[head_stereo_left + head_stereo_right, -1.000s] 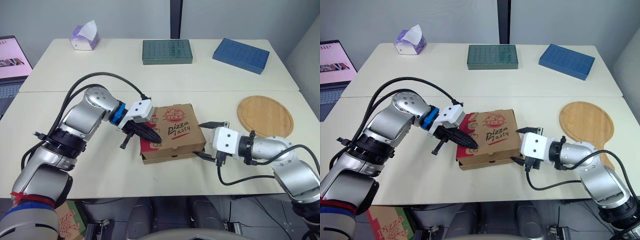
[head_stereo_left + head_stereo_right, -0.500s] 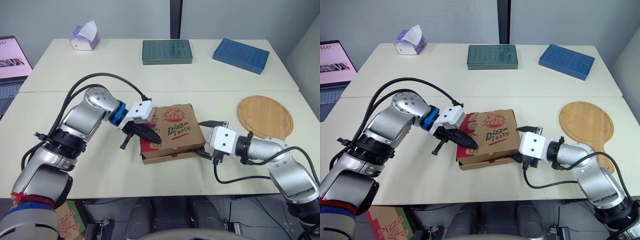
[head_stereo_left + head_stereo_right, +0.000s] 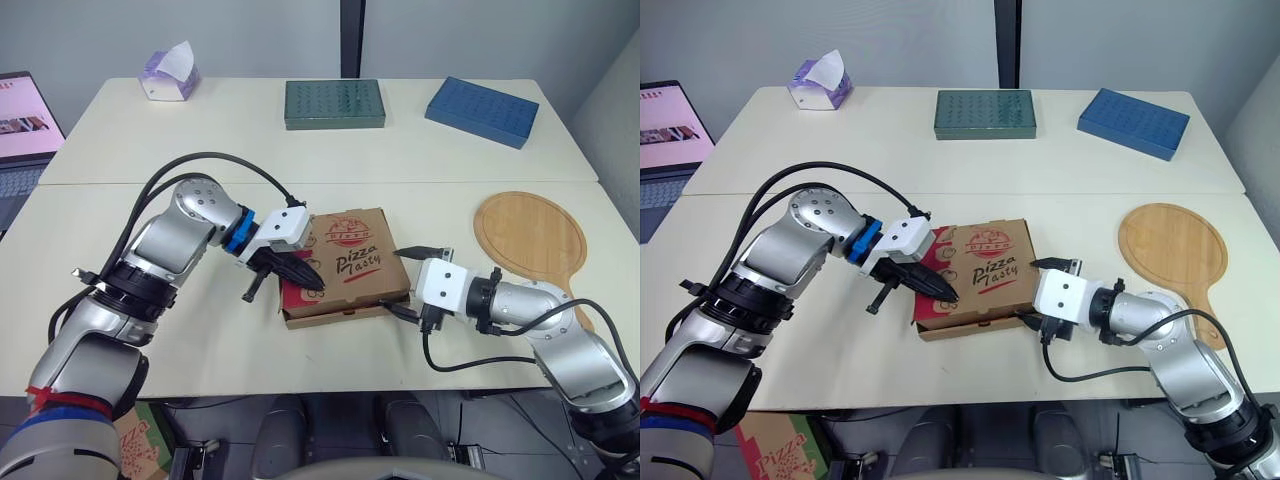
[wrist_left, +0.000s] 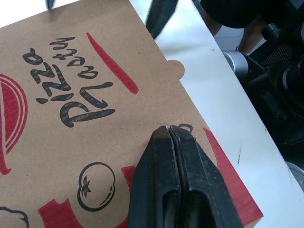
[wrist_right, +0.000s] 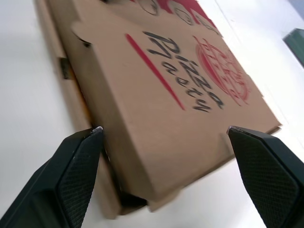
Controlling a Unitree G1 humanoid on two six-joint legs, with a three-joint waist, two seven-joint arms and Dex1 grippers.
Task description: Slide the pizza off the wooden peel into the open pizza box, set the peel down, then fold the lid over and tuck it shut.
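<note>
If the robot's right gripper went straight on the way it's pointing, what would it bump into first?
The brown cardboard pizza box with red print. The right gripper is open and aimed at the box's side, with its fingers spread wide. The lid's edge would probably pass between them and meet the gripper first.
</note>
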